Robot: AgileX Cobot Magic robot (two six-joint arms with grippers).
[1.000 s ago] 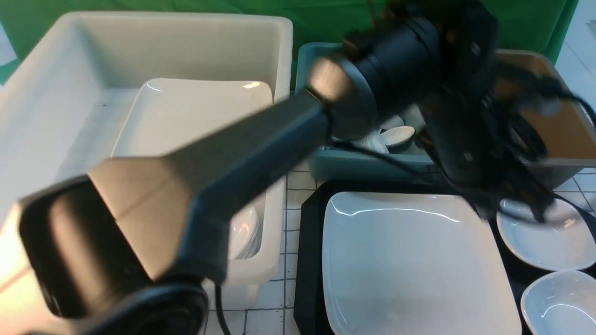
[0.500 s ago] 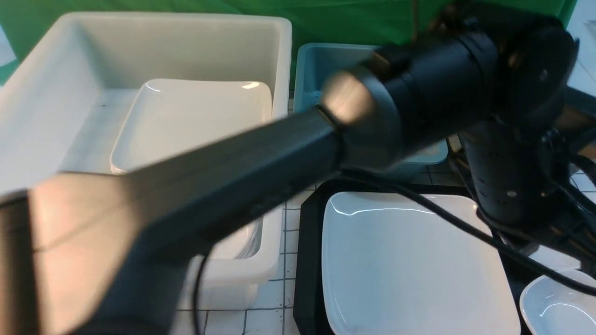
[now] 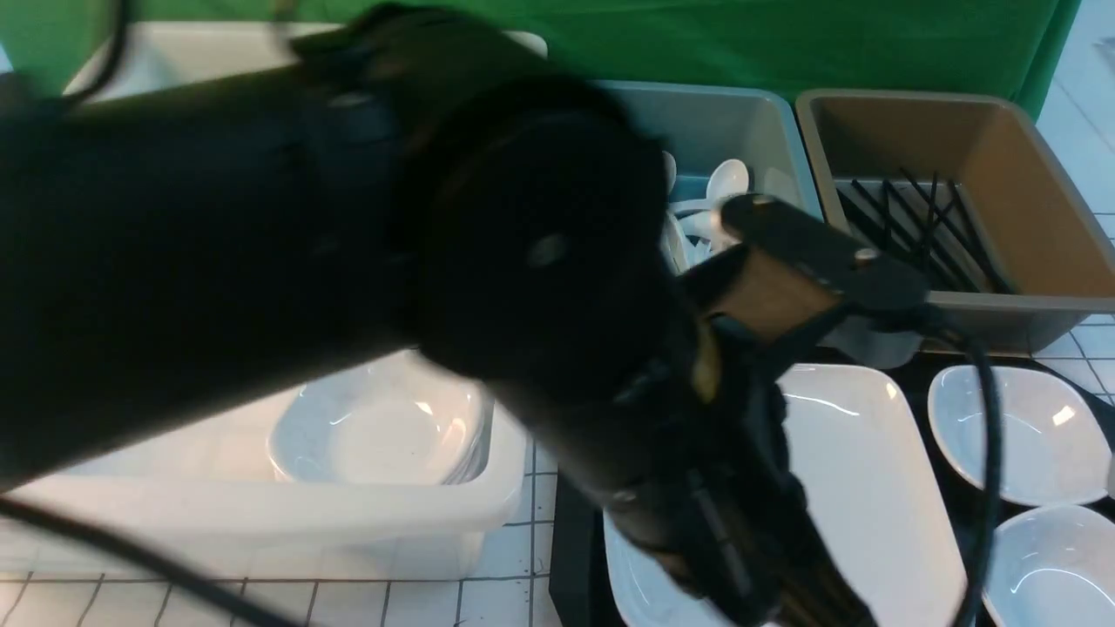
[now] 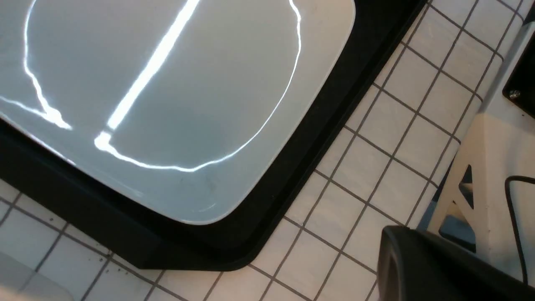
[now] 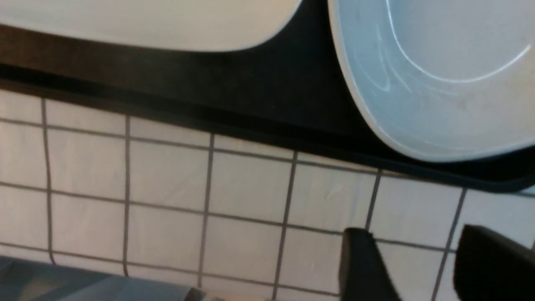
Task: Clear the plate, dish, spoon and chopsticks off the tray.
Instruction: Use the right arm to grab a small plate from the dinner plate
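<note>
The large white plate lies on the black tray, with two small white dishes to its right. My left arm fills the front view and reaches over the plate's near left corner. The left gripper is shut and empty, above the tiles beside the tray corner and the plate. The right gripper is open and empty over tiles, just off the tray edge near a dish. Spoons lie in the teal bin. Chopsticks lie in the brown bin.
A big white bin at the left holds a stack of small dishes. The teal bin and the brown bin stand behind the tray. A white frame leg rises beside the left gripper.
My left arm has swung back from the far right bins toward me and over the plate's near left corner. The teal and brown bins have come into view.
</note>
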